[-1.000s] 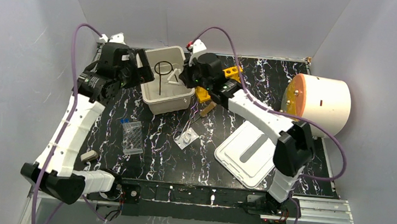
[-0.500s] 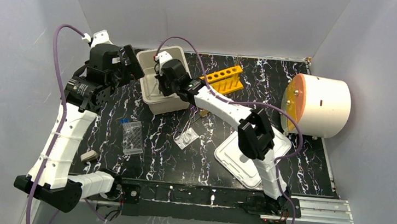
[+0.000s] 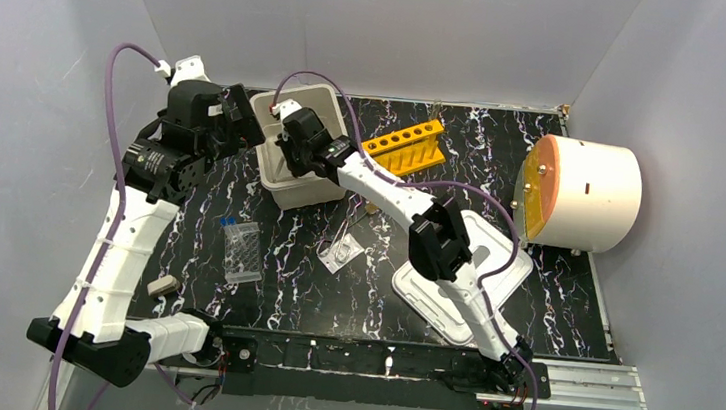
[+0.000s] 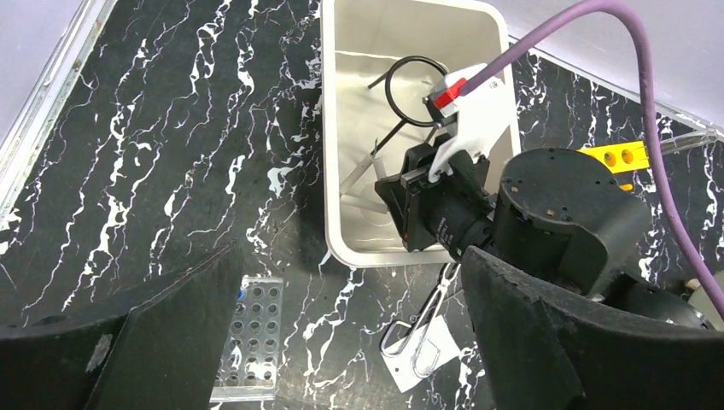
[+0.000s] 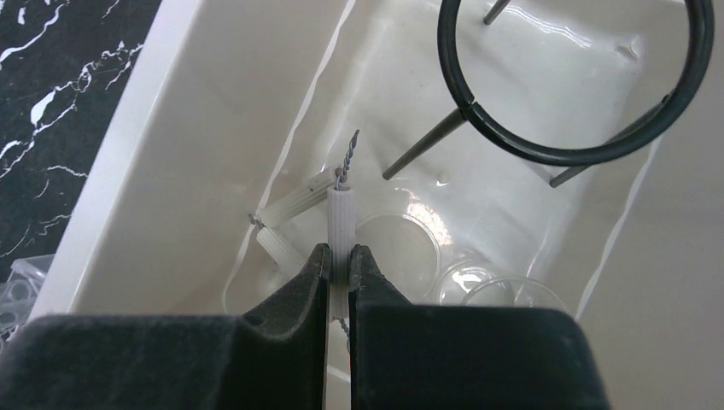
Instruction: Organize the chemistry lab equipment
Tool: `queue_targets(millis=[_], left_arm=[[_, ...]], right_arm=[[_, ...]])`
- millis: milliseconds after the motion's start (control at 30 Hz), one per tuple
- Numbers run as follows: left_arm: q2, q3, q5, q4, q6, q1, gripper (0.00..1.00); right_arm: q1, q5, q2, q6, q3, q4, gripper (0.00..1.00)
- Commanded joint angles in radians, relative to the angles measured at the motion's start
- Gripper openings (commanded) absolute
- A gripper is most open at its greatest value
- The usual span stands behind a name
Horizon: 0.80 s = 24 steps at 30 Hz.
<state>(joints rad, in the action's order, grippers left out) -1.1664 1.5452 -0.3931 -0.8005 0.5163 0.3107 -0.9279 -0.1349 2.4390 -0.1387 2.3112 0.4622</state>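
My right gripper (image 5: 340, 260) is down inside the white bin (image 3: 285, 192), shut on one ribbed side of the white triangle (image 5: 341, 213). The black wire ring stand (image 5: 580, 157) stands in the bin beyond it. Clear glass dishes (image 5: 401, 248) lie on the bin floor under the triangle. My left gripper (image 4: 354, 333) hangs open and holds nothing, above the table just left of the bin. The thin metal tweezers (image 3: 344, 238) lie on a white card in front of the bin. A blue-capped vial (image 3: 226, 220) sits at the far end of a clear tube rack (image 3: 242, 252).
An orange tube rack (image 3: 405, 144) stands behind the right arm. A white lid (image 3: 453, 274) lies at the right front, with a large white drum (image 3: 581, 191) on its side beyond it. A small tan block (image 3: 162, 285) lies near the left arm's base.
The right arm has lowered from above the right side of the bin, and its gripper now reaches down inside. The left arm has drawn back a little to the left.
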Motion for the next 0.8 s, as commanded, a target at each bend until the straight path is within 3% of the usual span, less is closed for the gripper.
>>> queue_targets(millis=[0, 233, 467, 767], left_arm=[[0.002, 0.004, -0.023, 0.008, -0.023, 0.002, 0.98], [0.002, 0.020, -0.048, 0.003, -0.039, 0.001, 0.98], [0.005, 0.031, -0.026, 0.016, -0.055, 0.017, 0.98], [0.008, 0.028, -0.010, 0.041, -0.078, 0.047, 0.98]], right_arm=[[-0.007, 0.012, 0.065, -0.003, 0.139, 0.074, 0.14], [-0.007, 0.017, 0.040, -0.049, 0.199, 0.104, 0.41], [-0.008, 0.024, -0.122, -0.104, 0.114, 0.066, 0.50], [-0.004, -0.080, -0.501, -0.212, -0.300, -0.031, 0.62]])
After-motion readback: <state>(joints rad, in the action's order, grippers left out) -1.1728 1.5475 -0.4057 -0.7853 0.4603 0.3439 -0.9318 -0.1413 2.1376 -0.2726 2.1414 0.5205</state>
